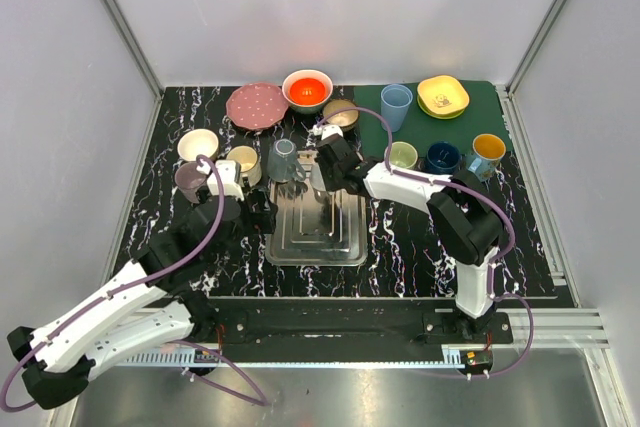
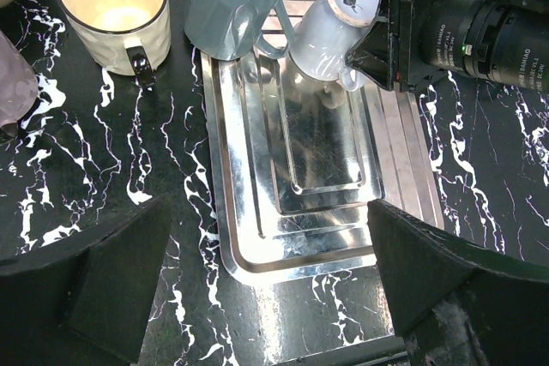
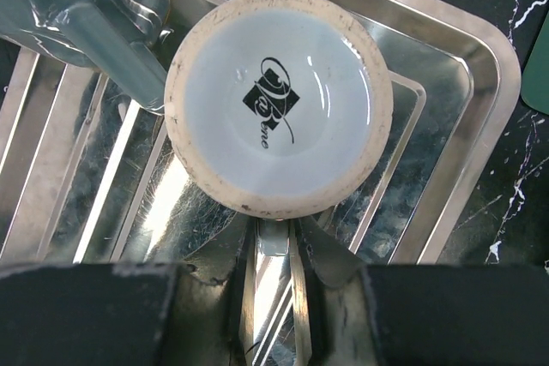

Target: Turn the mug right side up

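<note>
Showing its unglazed base ring and logo, pale grey mug [image 3: 279,105], handle pinched by right fingers [image 2: 371,47], left fingers [image 2: 120,280] spread

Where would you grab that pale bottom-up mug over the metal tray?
By its handle, from the right arm's side: the mug is tilted bottom-up, its handle sticking out that way, thin enough to pinch. The right gripper holds it there.

Black marbled table [image 1: 400,247] bears steel tray [image 1: 315,257], green mat [image 1: 492,105]

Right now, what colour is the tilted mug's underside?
The mug is pale blue-grey underneath, with a black logo and beige ring; right wrist view.
</note>
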